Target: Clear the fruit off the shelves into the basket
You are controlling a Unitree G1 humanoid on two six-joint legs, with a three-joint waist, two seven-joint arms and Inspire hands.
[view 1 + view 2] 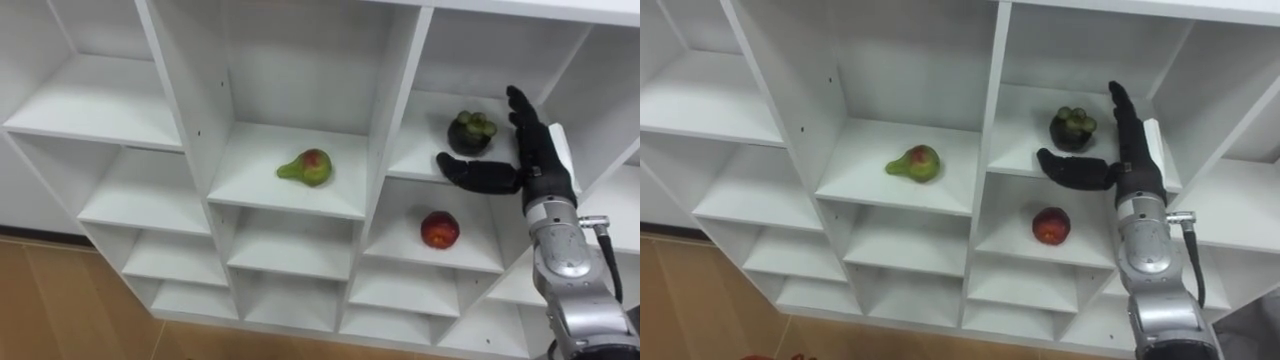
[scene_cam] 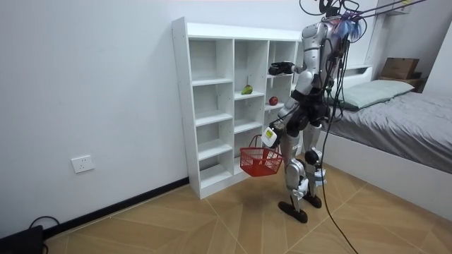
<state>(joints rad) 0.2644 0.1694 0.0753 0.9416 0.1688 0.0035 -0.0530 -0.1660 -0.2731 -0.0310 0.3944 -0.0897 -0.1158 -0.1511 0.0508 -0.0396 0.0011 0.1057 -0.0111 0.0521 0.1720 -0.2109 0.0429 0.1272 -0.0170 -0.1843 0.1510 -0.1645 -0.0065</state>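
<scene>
I stand facing a white cubby closet (image 1: 398, 110). My right hand (image 1: 541, 168) is raised inside its right column, spread wide with fingers pointing forward and thumb stretched out sideways, holding nothing. A dark mangosteen (image 1: 470, 133) with a green cap sits on that shelf, just beside my palm and above my thumb. One shelf lower lies a red fruit (image 1: 440, 229). A green-and-red pear (image 1: 307, 167) rests in the middle column. My left hand (image 2: 270, 134) hangs low, gripping a red basket (image 2: 260, 162) by its handle.
</scene>
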